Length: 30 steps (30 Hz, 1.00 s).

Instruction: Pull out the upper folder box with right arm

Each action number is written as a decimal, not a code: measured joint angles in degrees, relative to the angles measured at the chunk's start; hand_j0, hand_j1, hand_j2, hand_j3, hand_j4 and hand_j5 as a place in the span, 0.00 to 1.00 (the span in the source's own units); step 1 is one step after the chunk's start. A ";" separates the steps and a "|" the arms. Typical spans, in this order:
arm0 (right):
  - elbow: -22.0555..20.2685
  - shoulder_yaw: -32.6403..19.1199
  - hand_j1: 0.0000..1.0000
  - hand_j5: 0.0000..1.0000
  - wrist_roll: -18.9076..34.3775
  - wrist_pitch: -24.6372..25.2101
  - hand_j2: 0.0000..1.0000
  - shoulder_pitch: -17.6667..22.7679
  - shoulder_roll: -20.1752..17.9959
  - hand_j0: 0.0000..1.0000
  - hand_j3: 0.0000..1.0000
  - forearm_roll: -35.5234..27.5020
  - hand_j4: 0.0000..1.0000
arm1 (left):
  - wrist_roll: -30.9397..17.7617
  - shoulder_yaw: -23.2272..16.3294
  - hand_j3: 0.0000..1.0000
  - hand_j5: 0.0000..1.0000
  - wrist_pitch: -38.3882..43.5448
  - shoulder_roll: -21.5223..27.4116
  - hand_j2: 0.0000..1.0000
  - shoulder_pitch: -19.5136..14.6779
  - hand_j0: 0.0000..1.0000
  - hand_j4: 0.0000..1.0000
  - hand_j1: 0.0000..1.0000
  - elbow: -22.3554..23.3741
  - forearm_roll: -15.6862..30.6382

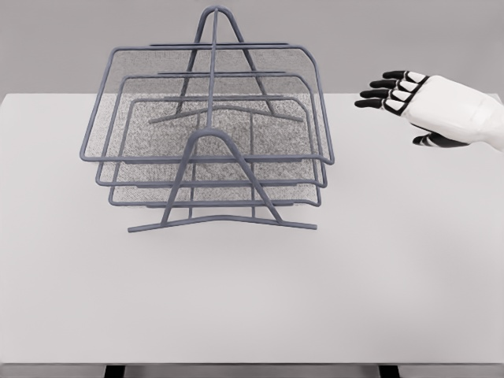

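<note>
Right of the wire tray rack [211, 134], right hand [417, 106] raised above the table [252, 299], fingers extended leftward, holding nothing

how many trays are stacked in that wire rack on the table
3. The top tray is widest in view, the middle tray sits just under it, and the bottom tray is lowest, all in the rack. None looks hidden.

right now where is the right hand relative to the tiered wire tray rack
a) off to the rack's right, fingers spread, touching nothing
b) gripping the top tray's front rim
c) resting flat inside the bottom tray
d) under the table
a: the right hand hangs over the table to the right of the wire tray rack, its black fingers extended toward it, with a clear gap to the top tray.
</note>
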 measured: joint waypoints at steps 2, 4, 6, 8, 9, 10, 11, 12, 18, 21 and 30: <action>0.68 0.11 1.00 1.00 0.04 0.00 1.00 -0.18 0.77 1.00 1.00 0.11 1.00 | 0.00 0.00 1.00 1.00 0.00 0.00 1.00 0.00 1.00 1.00 1.00 0.00 0.00; 1.67 0.21 1.00 1.00 0.06 0.01 1.00 -1.49 3.11 1.00 1.00 1.39 1.00 | 0.00 0.00 1.00 1.00 0.00 0.00 1.00 0.00 1.00 1.00 1.00 0.00 0.00; 2.88 0.42 1.00 1.00 0.07 0.00 1.00 -1.93 5.65 1.00 1.00 2.44 1.00 | 0.00 0.00 1.00 1.00 0.00 0.00 1.00 0.00 1.00 1.00 1.00 0.00 0.00; 3.52 0.35 1.00 1.00 0.17 0.00 1.00 -2.02 8.13 1.00 1.00 3.01 1.00 | 0.00 0.00 1.00 1.00 0.00 0.00 1.00 0.00 1.00 1.00 1.00 0.00 0.00; 3.66 0.27 1.00 1.00 0.19 0.00 1.00 -1.93 8.93 1.00 1.00 2.95 1.00 | 0.00 0.00 1.00 1.00 0.00 0.00 1.00 0.00 1.00 1.00 1.00 0.01 0.00; 3.78 0.28 1.00 1.00 0.21 0.00 1.00 -1.76 9.49 1.00 1.00 2.51 1.00 | 0.00 0.00 1.00 1.00 0.00 0.00 1.00 0.00 1.00 1.00 1.00 0.00 0.00; 3.81 0.33 1.00 1.00 0.25 0.00 1.00 -1.76 9.78 1.00 1.00 1.43 1.00 | 0.00 0.00 1.00 1.00 0.00 0.00 1.00 0.00 1.00 1.00 1.00 0.00 0.00; 3.90 0.37 1.00 1.00 0.28 0.00 1.00 -1.67 9.90 1.00 1.00 -0.15 1.00 | 0.00 0.00 1.00 1.00 0.00 0.00 1.00 0.00 1.00 1.00 1.00 0.00 0.00; 5.37 1.50 1.00 1.00 8.08 0.03 1.00 -6.15 10.46 1.00 1.00 -6.07 1.00 | 0.00 -0.01 1.00 1.00 0.00 0.00 1.00 0.00 1.00 1.00 1.00 0.01 0.00; 9.75 8.07 1.00 1.00 9.77 0.01 1.00 -12.66 10.68 1.00 1.00 -8.26 1.00 | 0.00 -0.01 1.00 1.00 0.00 0.00 1.00 0.00 1.00 1.00 1.00 0.01 0.00; 14.06 14.55 1.00 1.00 10.78 -0.05 1.00 -17.14 13.03 1.00 1.00 -9.61 1.00 | 0.00 0.00 1.00 1.00 0.00 0.00 1.00 0.00 1.00 1.00 1.00 0.00 0.00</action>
